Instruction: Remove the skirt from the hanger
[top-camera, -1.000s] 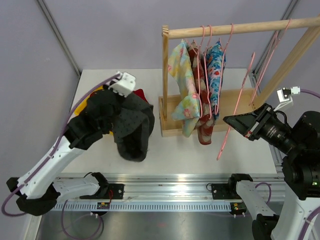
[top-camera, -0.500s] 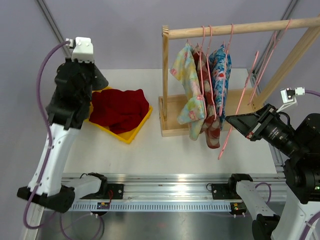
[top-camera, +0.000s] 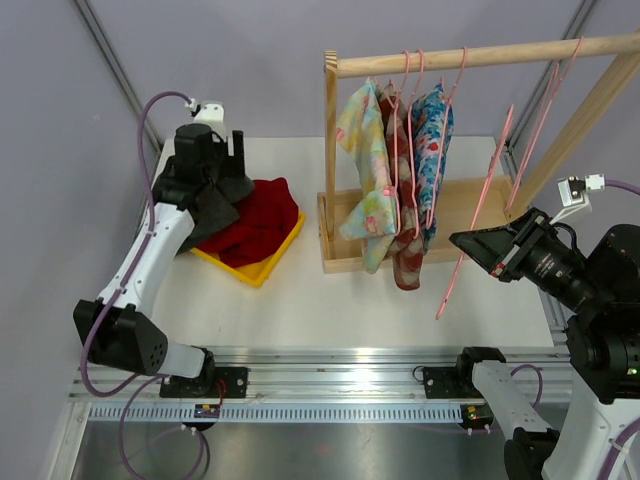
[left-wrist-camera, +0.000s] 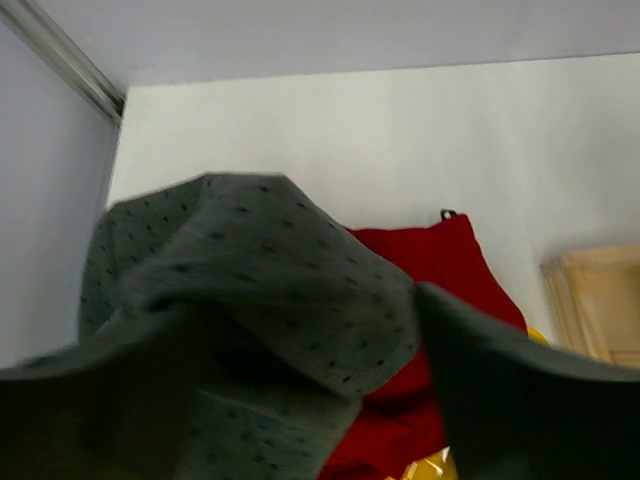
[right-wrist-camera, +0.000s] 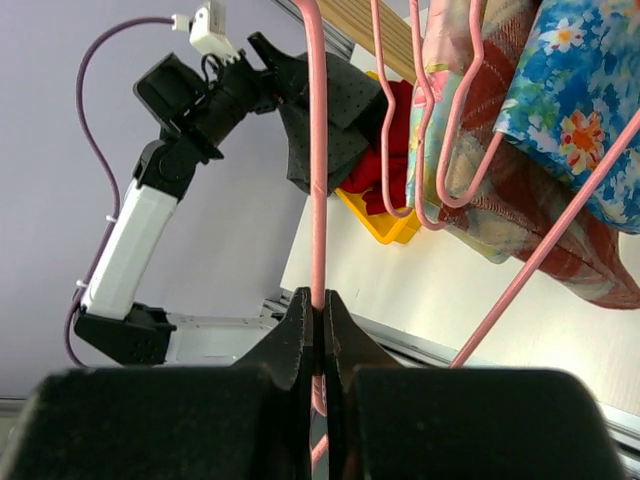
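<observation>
Now carried to ten o'clock, the skirt (top-camera: 212, 212) is being released by the left pincer (top-camera: 228, 178); the hanger (right-wrist-camera: 318, 150), pinched by the right pincer (right-wrist-camera: 318, 300).

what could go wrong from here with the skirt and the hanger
The grey skirt is being let go by the left gripper over the left edge of the yellow bin; released there, part may land outside. The right gripper pinches the empty pink hanger beside the hung clothes; swinging it could snag them.

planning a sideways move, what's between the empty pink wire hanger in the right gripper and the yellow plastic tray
Top view: the wooden clothes rack with patterned skirts hanging on it, then bare white table.
</observation>
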